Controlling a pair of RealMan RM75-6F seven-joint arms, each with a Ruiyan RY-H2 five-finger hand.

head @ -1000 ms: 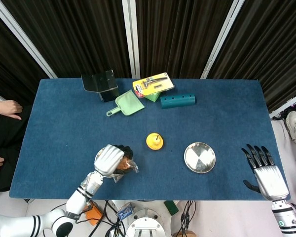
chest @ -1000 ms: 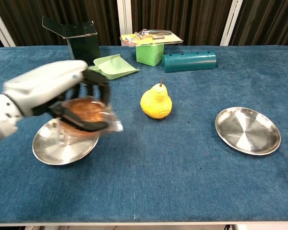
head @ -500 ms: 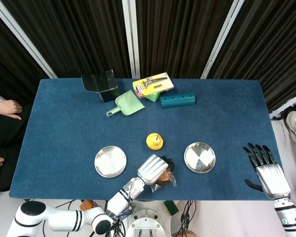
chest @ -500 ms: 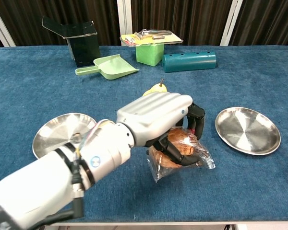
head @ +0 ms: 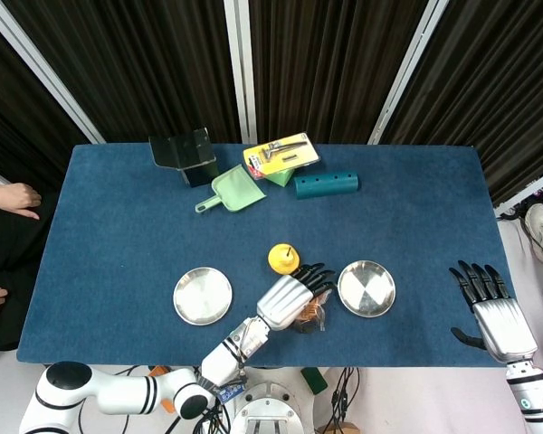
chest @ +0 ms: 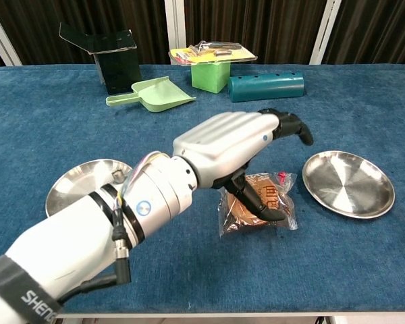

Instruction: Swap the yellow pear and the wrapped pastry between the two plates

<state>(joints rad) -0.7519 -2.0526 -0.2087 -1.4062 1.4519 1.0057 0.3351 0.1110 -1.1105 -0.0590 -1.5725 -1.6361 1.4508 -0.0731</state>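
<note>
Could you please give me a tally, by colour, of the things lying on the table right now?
Silver: 2 — left plate, right plate
Green: 2 — dustpan, box
Teal: 1 — cylinder
Yellow: 2 — pear, tool card
Black: 1 — stand
Brown: 1 — wrapped pastry
Total: 9

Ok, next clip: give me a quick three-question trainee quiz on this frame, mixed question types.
1. True or false: the wrapped pastry lies on the right plate.
2. Which hand is above the pastry: A) left hand B) right hand?
3. Fill in: both plates, including the left plate, hold ____.

Key: 1 false, it lies on the blue table beside that plate. 2 A, fingers spread. 3 nothing.
</note>
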